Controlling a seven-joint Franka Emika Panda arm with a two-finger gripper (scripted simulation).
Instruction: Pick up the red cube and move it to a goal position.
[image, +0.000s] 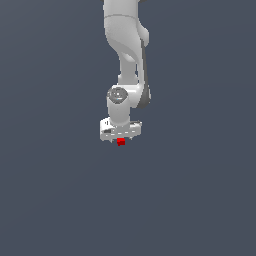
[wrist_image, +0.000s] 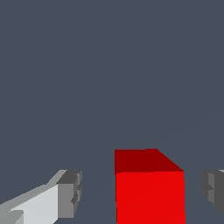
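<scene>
The red cube (image: 120, 142) sat near the middle of the exterior frame, directly under the white gripper (image: 120, 136), which hid its upper part. In the wrist view the jaws stood apart, one grey pad (wrist_image: 70, 194) and the other (wrist_image: 213, 190) each clear of the cube (wrist_image: 149, 194) between them. The cube's lower edge was cut off there, and it probably rested on the grey worktop (image: 200, 200).

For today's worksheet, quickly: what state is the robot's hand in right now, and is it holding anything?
Hand: open; the red cube sits between its fingers with gaps on both sides, not gripped.
</scene>
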